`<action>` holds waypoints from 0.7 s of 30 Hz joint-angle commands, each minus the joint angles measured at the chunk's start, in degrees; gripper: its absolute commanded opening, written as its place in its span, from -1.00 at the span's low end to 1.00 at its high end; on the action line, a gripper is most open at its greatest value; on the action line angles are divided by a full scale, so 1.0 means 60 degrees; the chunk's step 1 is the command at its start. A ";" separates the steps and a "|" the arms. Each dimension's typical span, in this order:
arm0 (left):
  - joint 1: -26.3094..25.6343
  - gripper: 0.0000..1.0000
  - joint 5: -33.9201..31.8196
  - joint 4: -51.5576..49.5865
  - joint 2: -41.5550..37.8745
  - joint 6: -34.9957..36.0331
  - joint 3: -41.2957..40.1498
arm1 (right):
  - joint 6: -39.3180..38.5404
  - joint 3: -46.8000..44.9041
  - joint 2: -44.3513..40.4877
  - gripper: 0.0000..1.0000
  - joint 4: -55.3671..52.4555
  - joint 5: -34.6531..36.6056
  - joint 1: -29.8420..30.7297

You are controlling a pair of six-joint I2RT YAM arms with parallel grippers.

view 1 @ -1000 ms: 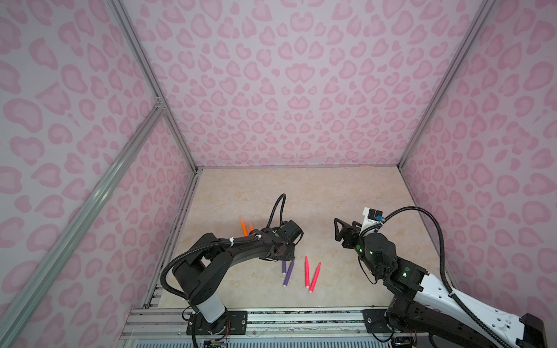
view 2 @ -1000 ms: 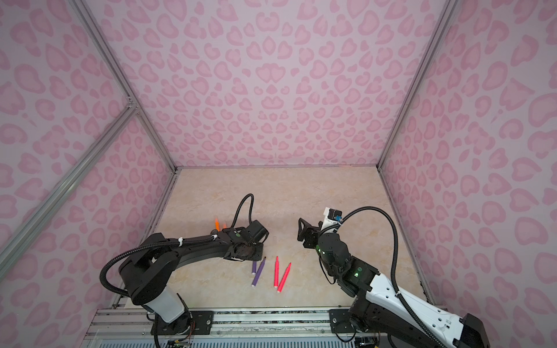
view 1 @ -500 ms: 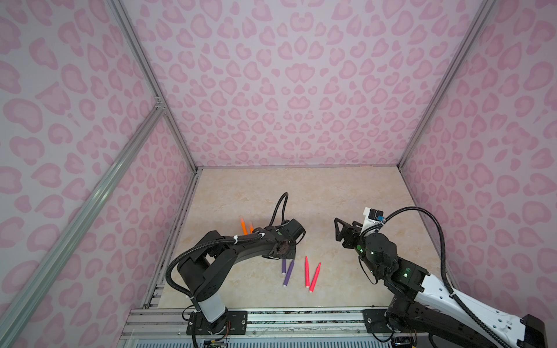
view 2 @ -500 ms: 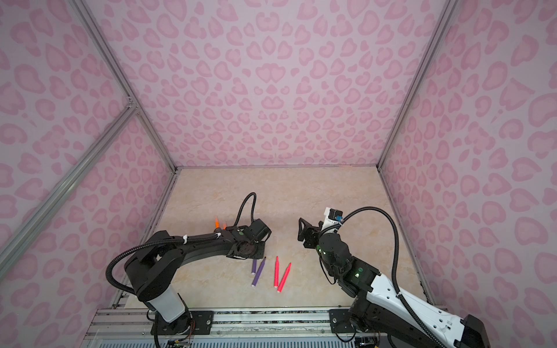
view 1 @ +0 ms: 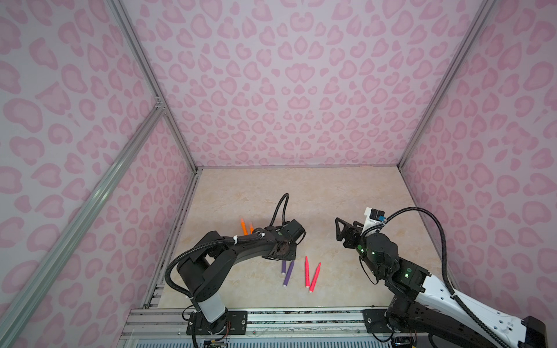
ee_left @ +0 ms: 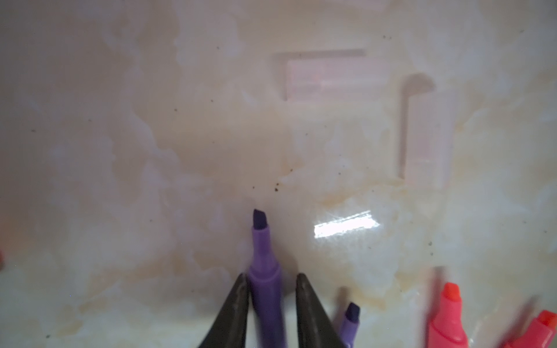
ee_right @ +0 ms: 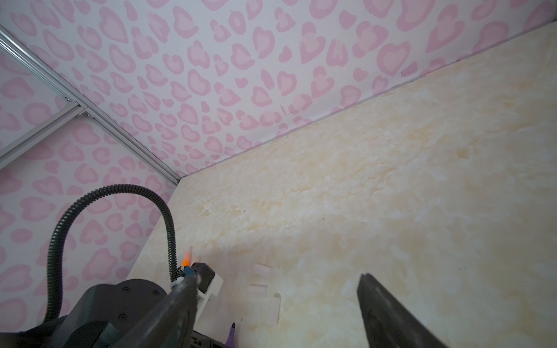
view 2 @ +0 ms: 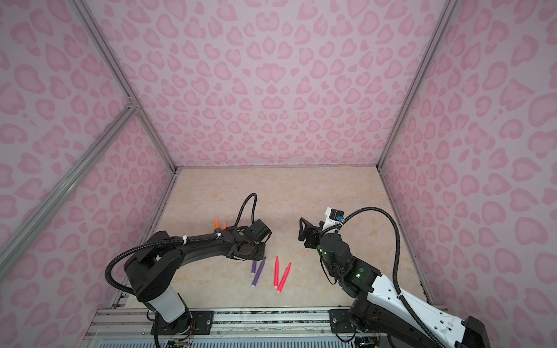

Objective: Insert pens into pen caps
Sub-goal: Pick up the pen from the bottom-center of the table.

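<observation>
In the left wrist view my left gripper (ee_left: 272,278) is part open around a purple pen (ee_left: 265,271), whose dark chisel tip sticks out ahead over the beige surface. One finger is close beside the barrel and a thin dark gap shows at the other. Beside it lie a second purple pen (ee_left: 351,319) and two pink-red pens (ee_left: 449,316). Two clear pen caps (ee_left: 328,78) lie ahead, faint. In both top views the purple pens (view 1: 288,272) sit just under the left wrist, and the pink-red pens (view 1: 306,271) lie to their right. Two orange pens (view 1: 243,226) lie behind the left arm. My right gripper (ee_right: 277,301) (view 1: 346,232) hovers open and empty, right of the pens.
Pink-patterned walls (view 1: 295,90) close in the beige floor (view 1: 301,192) on three sides. A metal rail (view 1: 301,316) runs along the front edge, where both arm bases stand. The left arm's cable loop (view 1: 281,205) arches above its wrist.
The left arm has shifted only slightly over the purple pens. The pens on the floor and the right arm have not moved.
</observation>
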 commanded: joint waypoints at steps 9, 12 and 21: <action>0.0002 -0.48 0.0076 -0.0346 0.0207 0.0039 0.0073 | -0.0010 -0.0093 -0.0038 0.68 -0.0028 0.0046 -0.0003; 0.0010 -0.51 0.0065 -0.0348 0.0239 0.0026 0.0076 | -0.0010 -0.0106 -0.0097 0.68 -0.0043 0.0067 0.0004; 0.0001 -0.48 0.0131 -0.0392 0.0211 0.0050 0.0047 | -0.0010 -0.0110 -0.0102 0.68 -0.0043 0.0076 0.0004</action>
